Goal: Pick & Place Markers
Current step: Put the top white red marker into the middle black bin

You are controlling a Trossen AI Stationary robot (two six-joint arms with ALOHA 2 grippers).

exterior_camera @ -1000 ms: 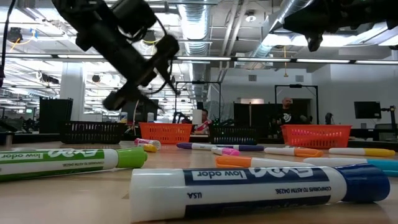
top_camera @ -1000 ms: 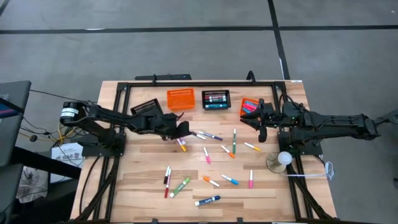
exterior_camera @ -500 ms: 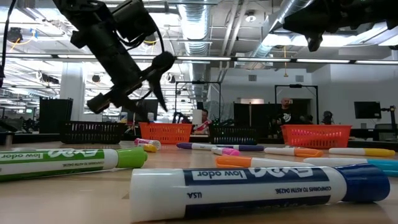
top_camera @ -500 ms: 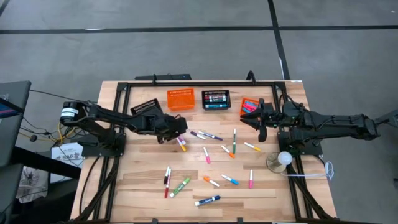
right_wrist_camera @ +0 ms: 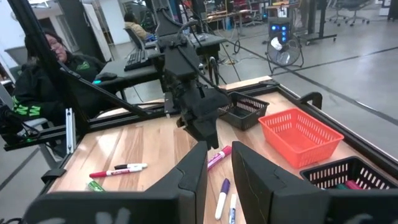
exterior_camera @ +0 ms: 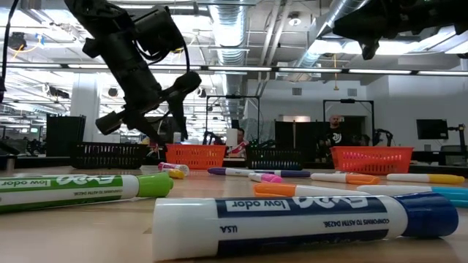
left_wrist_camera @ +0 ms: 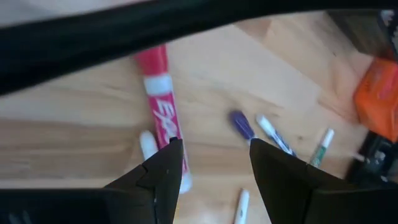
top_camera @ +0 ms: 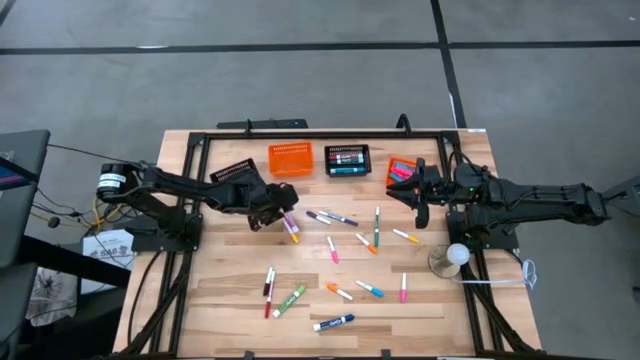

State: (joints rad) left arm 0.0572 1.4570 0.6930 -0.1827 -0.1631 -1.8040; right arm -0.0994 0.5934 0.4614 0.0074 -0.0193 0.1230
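Observation:
Several markers in mixed colours lie scattered flat on the wooden table. My left gripper hangs open just above a pink marker that lies beside a yellow one, left of centre. In the left wrist view its fingers stand apart, with the pink marker's end showing beside one of them, not touching. A purple marker lies a little farther off. My right gripper waits raised at the far right by an orange basket, its fingers a narrow gap apart around nothing.
Along the far edge stand a black mesh basket, an orange basket and a black basket holding markers. A blue marker and a green one lie near the front edge. A white ball on a stand is at the right.
My left gripper has rolled about its wrist and tipped farther down over the pink and yellow markers, staying open. No marker has moved.

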